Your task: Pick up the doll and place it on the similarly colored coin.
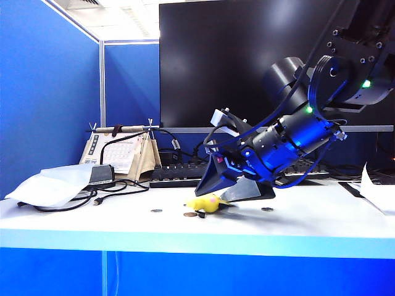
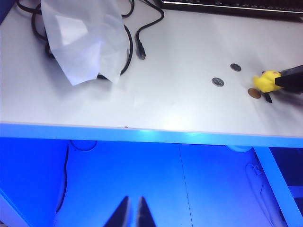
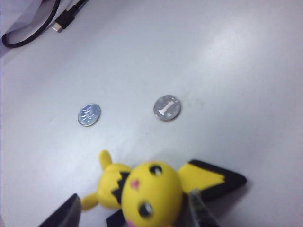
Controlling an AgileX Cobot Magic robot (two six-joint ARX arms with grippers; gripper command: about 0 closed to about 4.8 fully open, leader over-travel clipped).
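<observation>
We find the doll [image 3: 147, 194] lying on its side on the table [image 1: 308, 225], touching the brown coin [image 2: 254, 93], its length set across the right gripper [image 3: 135, 210]. Those jaws stand part-open either side of it, gripping nothing. The left gripper [image 2: 132, 213] hangs narrow out past the front table edge, well apart.

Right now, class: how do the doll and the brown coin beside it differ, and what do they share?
The doll is bright yellow with black-tipped ears; the brown coin is plain copper-brown. The doll is bulky and lies tipped over; the coin is flat and far smaller. The right gripper flanks the doll, not the coin. Both rest on the white table.
</observation>
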